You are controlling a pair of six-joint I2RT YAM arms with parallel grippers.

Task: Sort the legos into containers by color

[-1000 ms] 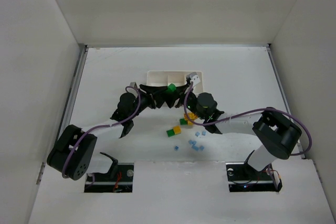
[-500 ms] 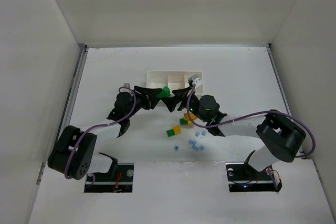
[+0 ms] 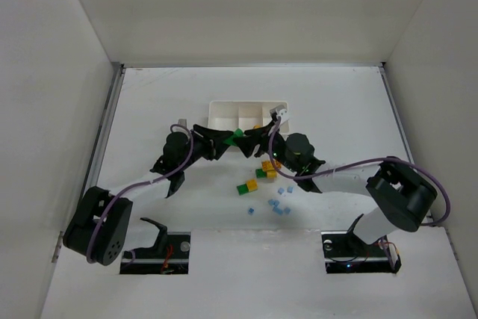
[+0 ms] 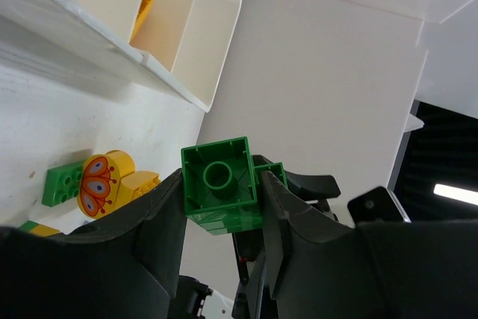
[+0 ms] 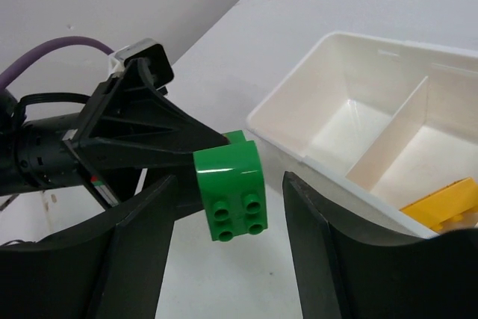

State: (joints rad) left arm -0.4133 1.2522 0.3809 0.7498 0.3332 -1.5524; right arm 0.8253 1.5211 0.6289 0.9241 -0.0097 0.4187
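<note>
Left gripper (image 4: 222, 198): clamped on a small green square plastic brick (image 4: 218, 183), held off the table just in front of the near wall of the shallow white three-compartment plastic tray (image 3: 222, 116). Right gripper (image 5: 226, 184): spread apart, one finger on each side of that brick, clear of it. Lay in one tray compartment: a yellow-orange plastic piece (image 5: 448, 203). Lay scattered on the tray's near side: loose green, yellow-orange and light blue plastic bricks (image 3: 263, 173).

Under me, the white table (image 3: 343, 110): the white tray (image 3: 222, 116) sits flat on it toward the far side. Nearer, loose on the surface, there's a green and yellow-orange cluster (image 3: 266, 169), a green-and-yellow pair (image 3: 245, 187) just beside that, and tiny light blue bricks (image 3: 279, 205) scattered closest to my bases.
</note>
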